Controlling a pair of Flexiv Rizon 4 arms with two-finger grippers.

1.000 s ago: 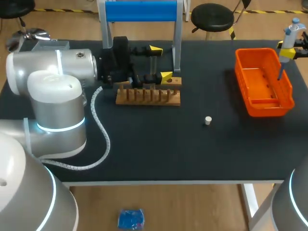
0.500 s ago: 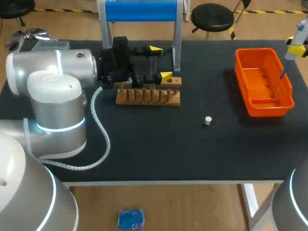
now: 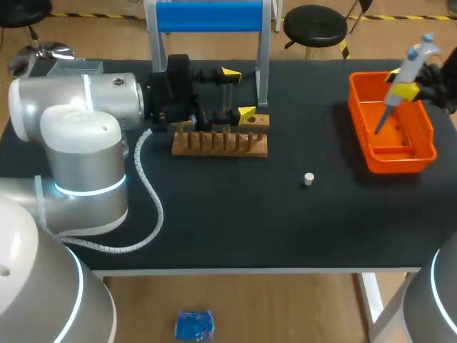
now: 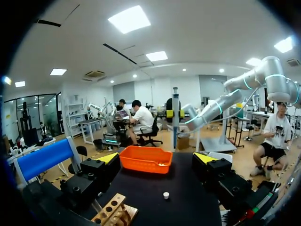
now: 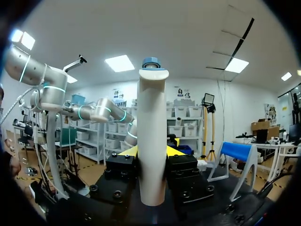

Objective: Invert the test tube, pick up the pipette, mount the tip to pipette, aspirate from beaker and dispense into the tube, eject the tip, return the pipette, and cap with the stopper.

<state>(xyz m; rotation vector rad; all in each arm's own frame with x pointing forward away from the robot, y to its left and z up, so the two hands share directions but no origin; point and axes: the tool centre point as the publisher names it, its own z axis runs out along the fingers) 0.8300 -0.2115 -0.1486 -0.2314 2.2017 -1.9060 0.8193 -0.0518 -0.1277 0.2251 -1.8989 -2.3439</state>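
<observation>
Pipette [image 3: 405, 75] is gripped by the right claw [image 5: 151, 151], with both yellow tips pressed against the white body from two sides. It is held tilted above the far right of the table. The blue-capped head is up and to the right, and the thin lower end is pointed down and left over the inside of the orange bin [image 3: 396, 164]. No contact with the bin is seen. Whether a tip is mounted on that end cannot be made out; possibly one is.

The left claw [image 3: 238, 92] is released, its fingers spread wide with nothing seen between them. It is held at the far middle of the table, just above the far edge of the wooden rack [image 3: 220, 146]. From the left wrist, the rack's holes are seen under the claw, and the bin and pipette well ahead of it.

Stopper [image 3: 308, 179] is seen lying on the black mat, alone, between rack and bin and nearer than both.

Blue stand [image 3: 207, 16] is set at the far edge, behind the left claw.
</observation>
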